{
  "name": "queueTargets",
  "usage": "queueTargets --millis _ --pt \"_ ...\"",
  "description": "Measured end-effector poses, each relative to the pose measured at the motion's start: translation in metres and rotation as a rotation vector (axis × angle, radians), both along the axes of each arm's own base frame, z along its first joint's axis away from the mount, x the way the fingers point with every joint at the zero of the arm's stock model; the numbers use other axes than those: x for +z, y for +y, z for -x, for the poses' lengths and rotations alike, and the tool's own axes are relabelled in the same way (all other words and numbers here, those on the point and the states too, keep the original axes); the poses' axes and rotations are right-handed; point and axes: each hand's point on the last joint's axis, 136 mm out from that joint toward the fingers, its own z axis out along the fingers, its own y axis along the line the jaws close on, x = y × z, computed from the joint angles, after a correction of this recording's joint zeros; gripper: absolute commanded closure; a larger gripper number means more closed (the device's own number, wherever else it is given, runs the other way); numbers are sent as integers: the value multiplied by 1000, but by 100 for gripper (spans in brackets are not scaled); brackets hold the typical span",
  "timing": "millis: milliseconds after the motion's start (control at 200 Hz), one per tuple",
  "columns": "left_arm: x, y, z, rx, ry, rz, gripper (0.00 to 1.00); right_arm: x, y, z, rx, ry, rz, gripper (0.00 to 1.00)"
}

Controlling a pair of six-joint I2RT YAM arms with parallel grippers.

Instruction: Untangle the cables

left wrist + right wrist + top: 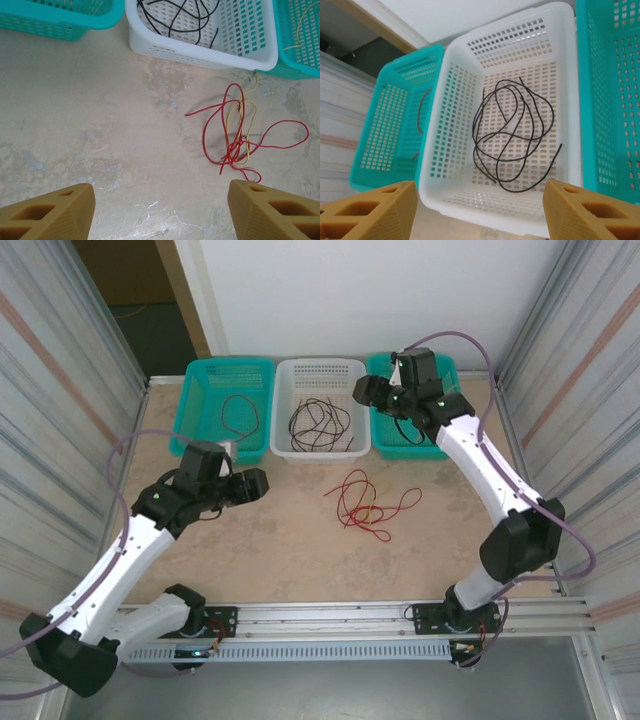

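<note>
While black cables [512,135] lie sorted in the white basket [445,125] below my spread, empty right pincer [480,200], my left pincer [161,200], likewise spread, faces the red-and-yellow tangle [235,151] on the table [100,125].

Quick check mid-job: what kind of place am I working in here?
Likely a lab test cell: corrugated metal walls enclose the table, an aluminium rail runs along its near edge, and plastic baskets hold cables.

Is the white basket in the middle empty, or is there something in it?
Not empty. The white basket holds black cables, which lie in loose loops on its perforated floor.
</note>
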Motion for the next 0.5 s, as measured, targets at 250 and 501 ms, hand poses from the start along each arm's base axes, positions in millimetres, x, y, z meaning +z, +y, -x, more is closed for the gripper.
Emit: queueTargets --millis 250,501 --pt "8 0 -3 7 -36 24 27 -10 21 31 56 28 98 34" --pt "8 -27 -33 -23 -75 108 32 -29 6 97 74 71 212 34"
